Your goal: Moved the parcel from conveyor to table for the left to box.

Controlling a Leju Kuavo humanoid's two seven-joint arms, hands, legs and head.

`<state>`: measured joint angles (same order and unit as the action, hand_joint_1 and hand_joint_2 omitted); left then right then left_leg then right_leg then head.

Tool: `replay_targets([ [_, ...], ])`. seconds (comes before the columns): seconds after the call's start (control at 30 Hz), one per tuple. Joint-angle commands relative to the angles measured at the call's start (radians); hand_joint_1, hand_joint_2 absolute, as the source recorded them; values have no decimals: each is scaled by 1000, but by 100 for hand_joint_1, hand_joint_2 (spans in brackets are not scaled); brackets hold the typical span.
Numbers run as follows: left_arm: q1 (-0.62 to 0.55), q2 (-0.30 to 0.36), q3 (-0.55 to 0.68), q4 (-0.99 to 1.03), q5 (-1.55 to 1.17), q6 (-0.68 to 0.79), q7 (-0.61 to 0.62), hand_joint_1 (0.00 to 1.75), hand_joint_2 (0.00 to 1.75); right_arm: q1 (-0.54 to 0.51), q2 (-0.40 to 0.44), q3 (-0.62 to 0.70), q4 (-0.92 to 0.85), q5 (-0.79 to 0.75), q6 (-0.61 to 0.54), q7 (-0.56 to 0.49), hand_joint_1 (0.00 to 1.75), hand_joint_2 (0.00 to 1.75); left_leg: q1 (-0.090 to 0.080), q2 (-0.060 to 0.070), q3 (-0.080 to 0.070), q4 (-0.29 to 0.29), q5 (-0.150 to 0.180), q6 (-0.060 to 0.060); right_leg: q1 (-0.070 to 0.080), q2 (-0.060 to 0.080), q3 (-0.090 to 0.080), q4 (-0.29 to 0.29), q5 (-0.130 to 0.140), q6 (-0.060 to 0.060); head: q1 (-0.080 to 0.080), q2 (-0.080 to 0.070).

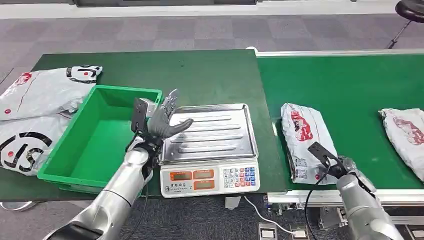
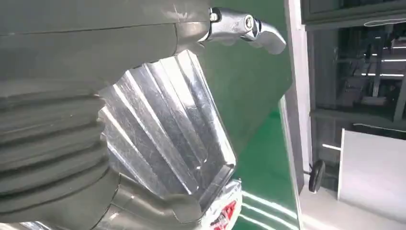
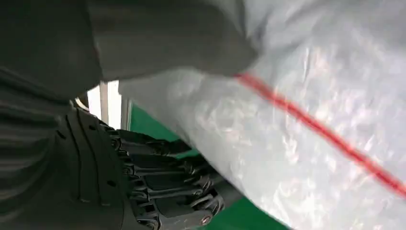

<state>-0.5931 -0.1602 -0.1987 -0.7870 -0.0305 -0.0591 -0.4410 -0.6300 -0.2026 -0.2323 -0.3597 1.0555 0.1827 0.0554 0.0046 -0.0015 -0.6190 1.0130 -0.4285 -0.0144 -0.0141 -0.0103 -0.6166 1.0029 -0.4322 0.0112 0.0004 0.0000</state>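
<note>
Parcel (image 1: 303, 141): grey-white plastic mailer bag with red printing and a label at its near end, crumpled, lying lengthwise on the green conveyor belt (image 1: 350, 85) close to the belt's left edge. Right hand (image 1: 345, 167) sits at the parcel's near end; in the right wrist view the thumb lies over the top of the bag (image 3: 297, 120) and the dark fingers (image 3: 167, 191) curl beneath it, so the hand grips the parcel. A second, similar parcel (image 1: 407, 137) lies further right on the belt, apart from the first. Left of the belt, on the dark green table (image 1: 210, 75), stands an electronic weighing scale (image 1: 210, 150) with a ribbed steel pan and a keypad front. Left hand (image 1: 165, 117) hovers over the pan's left edge, fingers spread, holding nothing. Just beside the scale is a green plastic bin (image 1: 95, 140). Further left lie grey mailer bags (image 1: 40, 100) with black and red printing.
</note>
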Motion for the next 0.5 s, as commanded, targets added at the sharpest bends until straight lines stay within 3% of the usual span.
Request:
replay_targets([
  [0.03, -44, 11, 3, 35, 3, -9, 13, 0, 175, -39, 12, 27, 50, -39, 22, -48, 175, 175, 0, 3, 4, -1, -1, 0, 0, 3, 3, -1, 0, -1, 0, 0],
  [0.37, -53, 14, 4, 37, 5, -18, 19, 0, 175, -53, -2, 46, 35, -75, 14, -61, 175, 175, 0, 3, 3, -1, -1, 0, 0, 3, 2, 0, 0, -1, 0, 0],
  [0.5, -53, 18, 4, 29, 1, -13, 23, 0, 175, -69, 14, 52, 10, -115, -99, -59, 175, 175, 0, 4, 2, 0, -1, 0, 0, 4, 0, 1, 0, -1, 0, 0],
])
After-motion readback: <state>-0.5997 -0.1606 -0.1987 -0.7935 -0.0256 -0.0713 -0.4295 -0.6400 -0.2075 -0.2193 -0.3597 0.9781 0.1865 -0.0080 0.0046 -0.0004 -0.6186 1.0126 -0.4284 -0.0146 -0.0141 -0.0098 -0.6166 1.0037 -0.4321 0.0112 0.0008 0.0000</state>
